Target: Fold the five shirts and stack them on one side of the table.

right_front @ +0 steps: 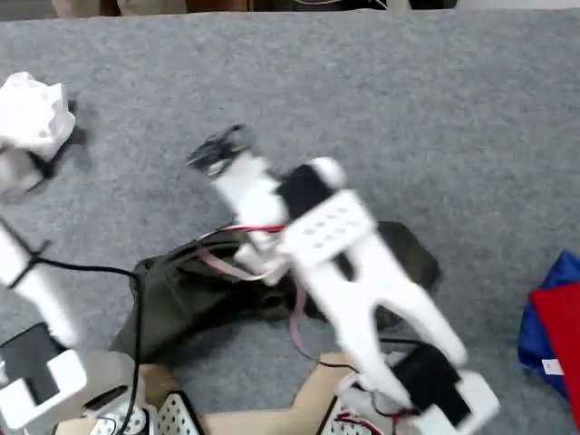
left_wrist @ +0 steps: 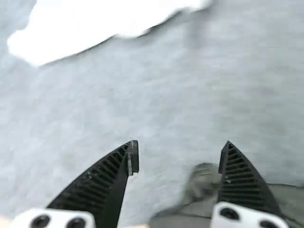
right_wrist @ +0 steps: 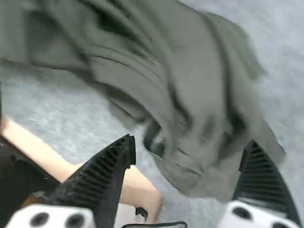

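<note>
Near edge: tan board (right_front: 263, 421) under the arm bases, black cable (right_front: 91, 267) running off the left-hand base. R gripper (right_wrist: 190, 141) hangs over the olive shirt (right_wrist: 190, 85), jaws spread wide, nothing btwn them; the board's edge shows just beside one jaw. Olive shirt lies crumpled and unfolded on the grey table (right_front: 408, 109), right in front of the board, centre-left in the high view. It is partly under a white arm (right_front: 362, 272) that crosses above it w/ red wires (right_front: 263, 228) along it.

L gripper (left_wrist: 180, 145) is partly open and empty, over bare table. A bit of olive shirt sits by one jaw; white cloth (left_wrist: 95, 23) is further ahead, apart from the tips. In the high view the white cloth is a bunched lump at the far-left side of the table, well apart from the olive shirt.

Right edge of table: red shirt (right_front: 557, 331), folded, on top of a blue shirt (right_front: 564, 270), well apart from the rest.
</note>
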Available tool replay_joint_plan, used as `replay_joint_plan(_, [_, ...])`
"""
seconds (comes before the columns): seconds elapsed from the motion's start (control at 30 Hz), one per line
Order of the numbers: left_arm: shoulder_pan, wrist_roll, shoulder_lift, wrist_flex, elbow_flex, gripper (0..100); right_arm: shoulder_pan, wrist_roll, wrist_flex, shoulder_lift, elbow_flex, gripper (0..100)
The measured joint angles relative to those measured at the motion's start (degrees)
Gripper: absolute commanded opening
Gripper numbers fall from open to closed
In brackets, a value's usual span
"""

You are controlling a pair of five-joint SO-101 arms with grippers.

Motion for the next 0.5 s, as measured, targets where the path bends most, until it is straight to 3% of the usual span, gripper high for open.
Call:
replay_joint_plan(0.13, [-12.92,-4.75,0.00,-0.53,5.27,28,-6.15,-3.43,-0.18,10.55,-7.82,35.0])
replay_joint_plan(0.3, [-24.09,-7.82,0.00,-7.91,12.57,28,-12.04,-5.36,1.85,22.33,-21.27,35.0])
replay_joint_plan(0.5, [-31.65,-11.34,0.00,-15.91,20.92,28,-16.88,-5.71,3.25,34.99,-35.78,34.9])
